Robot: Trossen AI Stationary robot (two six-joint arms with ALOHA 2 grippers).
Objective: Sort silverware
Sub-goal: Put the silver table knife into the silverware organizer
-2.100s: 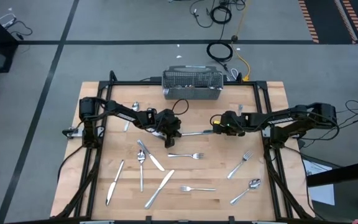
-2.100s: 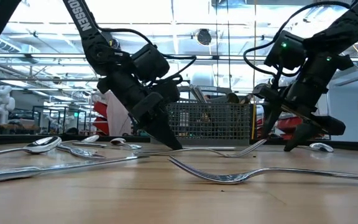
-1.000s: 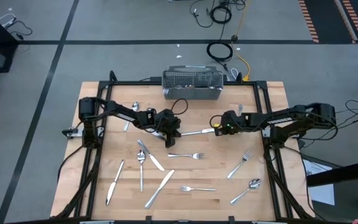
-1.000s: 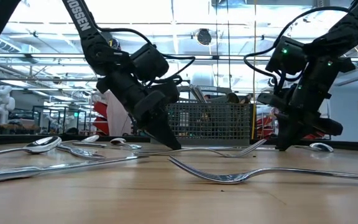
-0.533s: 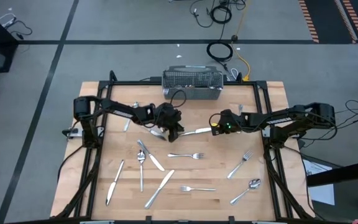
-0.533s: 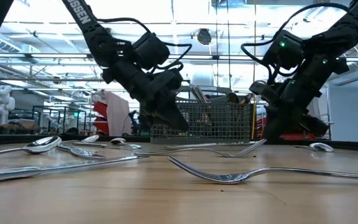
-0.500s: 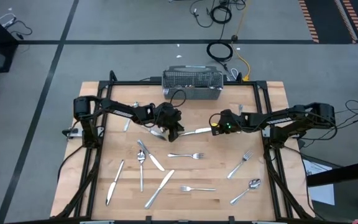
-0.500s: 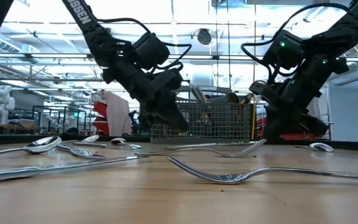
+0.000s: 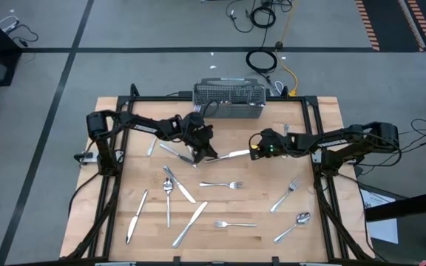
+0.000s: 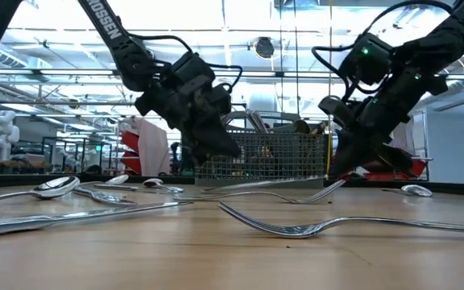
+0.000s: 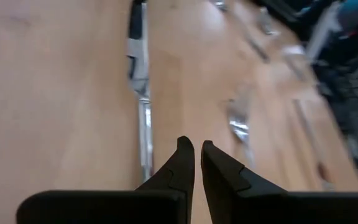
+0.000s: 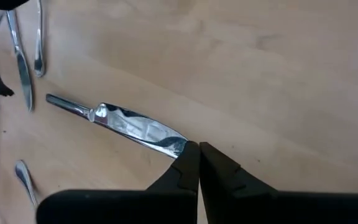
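Two dark arms, black cables looped alongside, white "TROSSEN" lettering, possibly green indicator light; tapered black fingers (image 12: 188, 163).

Four cameras are covering one wooden table (image 9: 324, 236) from above, from its edge and from both wrists.
The high camera is looking straight down, far enough off to take in the whole top and surrounding floor. The low one is sitting at board level, facing across toward the wire-mesh basket (image 10: 276, 157) and the room behind; both are sharing that basket (image 9: 229, 101). Each wrist camera is peering close past its own dark fingers (image 11: 180, 163) (image 12: 188, 163) at nearby board and cutlery.
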